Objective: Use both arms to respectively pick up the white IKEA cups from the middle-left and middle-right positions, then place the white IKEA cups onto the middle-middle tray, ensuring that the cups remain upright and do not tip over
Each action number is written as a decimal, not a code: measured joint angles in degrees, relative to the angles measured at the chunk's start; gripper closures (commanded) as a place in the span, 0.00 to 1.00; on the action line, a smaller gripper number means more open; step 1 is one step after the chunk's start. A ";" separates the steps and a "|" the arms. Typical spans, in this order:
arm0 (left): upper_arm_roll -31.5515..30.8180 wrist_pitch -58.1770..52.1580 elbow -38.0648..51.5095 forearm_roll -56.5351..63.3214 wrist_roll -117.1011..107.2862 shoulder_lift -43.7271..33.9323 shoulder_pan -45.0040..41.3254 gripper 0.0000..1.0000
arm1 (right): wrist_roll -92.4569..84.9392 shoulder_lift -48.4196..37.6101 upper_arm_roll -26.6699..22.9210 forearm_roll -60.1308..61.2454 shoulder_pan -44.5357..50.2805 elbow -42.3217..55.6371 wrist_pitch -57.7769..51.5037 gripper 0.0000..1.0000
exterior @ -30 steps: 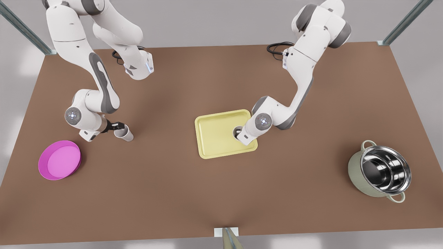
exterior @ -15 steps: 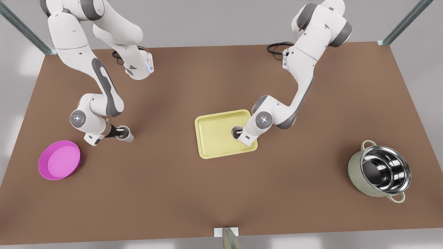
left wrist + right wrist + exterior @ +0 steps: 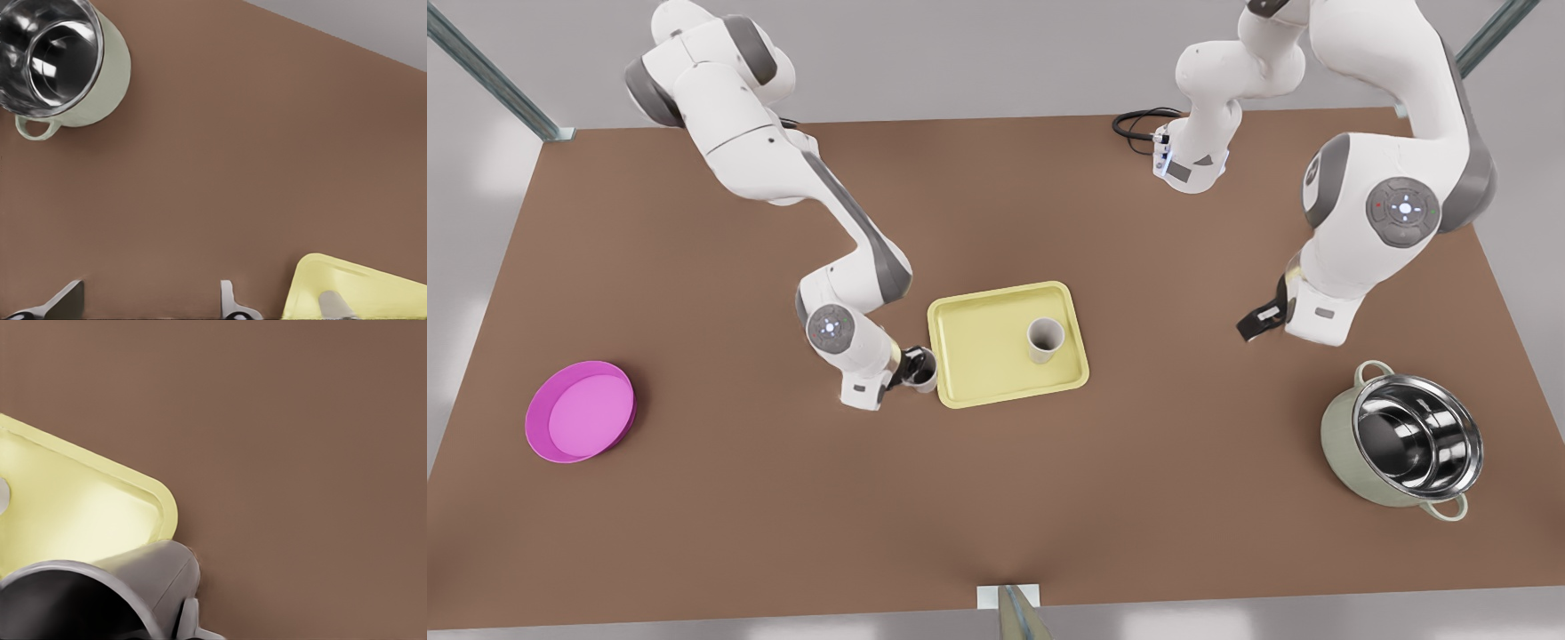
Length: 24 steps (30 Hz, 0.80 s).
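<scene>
One white cup [image 3: 1044, 340] stands upright and free on the right half of the pale yellow tray [image 3: 983, 356]. The second white cup [image 3: 925, 372] is just off the tray's left edge near its front corner, with my right gripper [image 3: 914, 366] shut on it; this is the arm on the front view's left. The right wrist view shows this cup [image 3: 133, 587] close up beside a tray corner [image 3: 80, 500]. My left gripper [image 3: 1254, 324] hangs open, far right of the tray and above the pot. Its fingers [image 3: 67, 300] are spread and hold nothing, with the tray [image 3: 360, 293] ahead.
A magenta plate [image 3: 580, 411] lies at the front view's left. A large steel-lined pot [image 3: 1405, 440] with handles stands at the right, also in the left wrist view [image 3: 60, 60]. Black cables [image 3: 1138, 124] lie at the back.
The right gripper carried its cup from near the magenta plate to the tray's left edge. The left gripper let go of the other cup on the tray and drew back right, toward the pot.
</scene>
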 measured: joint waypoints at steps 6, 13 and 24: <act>0.55 -4.60 -0.26 -2.31 7.81 0.12 -0.50 0.00 | 7.21 4.59 -0.08 -0.78 5.79 1.89 2.28 0.79; 0.56 -6.38 -0.25 -3.83 14.07 0.24 -0.36 0.00 | 13.34 6.85 -0.01 -1.87 6.19 1.59 5.60 0.00; 0.57 -7.10 -0.25 -5.17 20.11 0.27 -0.27 0.00 | 21.04 2.05 0.11 -2.14 4.24 1.08 4.66 0.00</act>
